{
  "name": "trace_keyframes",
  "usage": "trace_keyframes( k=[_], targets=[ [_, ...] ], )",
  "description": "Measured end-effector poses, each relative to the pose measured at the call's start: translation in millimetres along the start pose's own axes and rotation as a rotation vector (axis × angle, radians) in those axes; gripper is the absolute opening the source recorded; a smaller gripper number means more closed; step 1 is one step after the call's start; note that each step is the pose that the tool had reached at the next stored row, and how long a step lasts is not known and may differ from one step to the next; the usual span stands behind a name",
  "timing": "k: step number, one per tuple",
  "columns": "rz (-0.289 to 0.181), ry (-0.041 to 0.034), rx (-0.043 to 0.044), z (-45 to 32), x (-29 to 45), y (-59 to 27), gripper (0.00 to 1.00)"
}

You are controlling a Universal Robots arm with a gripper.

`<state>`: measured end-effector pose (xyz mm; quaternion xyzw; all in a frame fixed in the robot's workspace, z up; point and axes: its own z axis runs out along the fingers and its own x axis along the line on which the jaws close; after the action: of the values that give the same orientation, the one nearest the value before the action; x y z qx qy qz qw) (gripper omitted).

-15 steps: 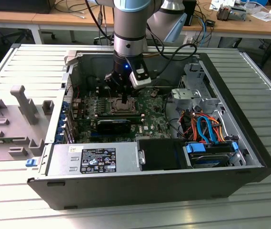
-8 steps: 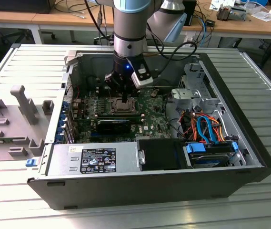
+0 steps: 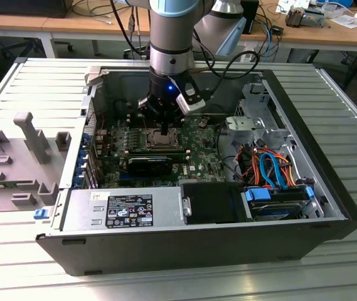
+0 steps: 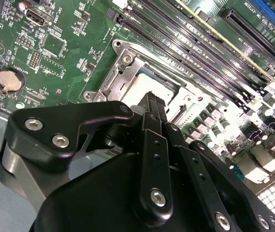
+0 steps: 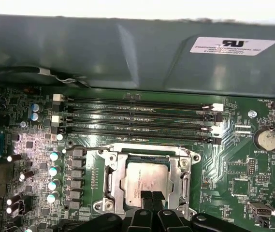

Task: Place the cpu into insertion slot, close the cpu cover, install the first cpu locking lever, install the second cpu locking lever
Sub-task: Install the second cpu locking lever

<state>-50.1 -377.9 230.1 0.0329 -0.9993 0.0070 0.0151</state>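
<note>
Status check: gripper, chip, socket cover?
Gripper shut, tips at the socket's near edge. Chip seated in socket, cover frame down around it. Nothing in the way.

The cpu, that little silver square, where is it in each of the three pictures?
Exterior view: the cpu lies in the socket on the green board, right under the claw.
First wrist view: the chip sits inside its silvery frame, just past the claw's tips.
Second wrist view: its top peeks out past the claw.
Shared landmark: the round coin battery appears in both wrist views.
</note>
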Motion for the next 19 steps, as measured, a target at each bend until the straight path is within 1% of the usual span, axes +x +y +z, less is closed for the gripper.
trace_keyframes(
  k=[2, 4, 8, 9, 10, 13, 15, 16, 17, 18, 19],
  targets=[
    [0.000, 0.0000, 0.0000, 0.0, 0.8, 0.1, 0.11],
    [0.000, -0.0006, 0.0001, 0.1, 5.0, 0.3, 0.11],
    [0.000, -0.0044, 0.0002, 0.7, 22.2, 1.5, 0.11],
    [0.000, -0.0051, 0.0003, 0.7, 24.4, 1.6, 0.11],
    [0.000, -0.0070, 0.0003, 0.6, 28.5, 1.9, 0.11],
    [0.000, -0.0127, -0.0002, -0.8, 37.0, 2.5, 0.11],
    [0.000, -0.0182, -0.0004, -5.5, 41.2, 2.7, 0.11],
    [0.000, -0.0222, -0.0004, -11.0, 43.6, 2.7, 0.11],
    [0.000, -0.0255, -0.0002, -14.6, 46.2, 2.9, 0.11],
    [0.000, -0.0300, 0.0002, -17.3, 50.5, 3.2, 0.11],
    [0.000, -0.0330, 0.0003, -18.6, 53.3, 3.6, 0.11]
  ],
)
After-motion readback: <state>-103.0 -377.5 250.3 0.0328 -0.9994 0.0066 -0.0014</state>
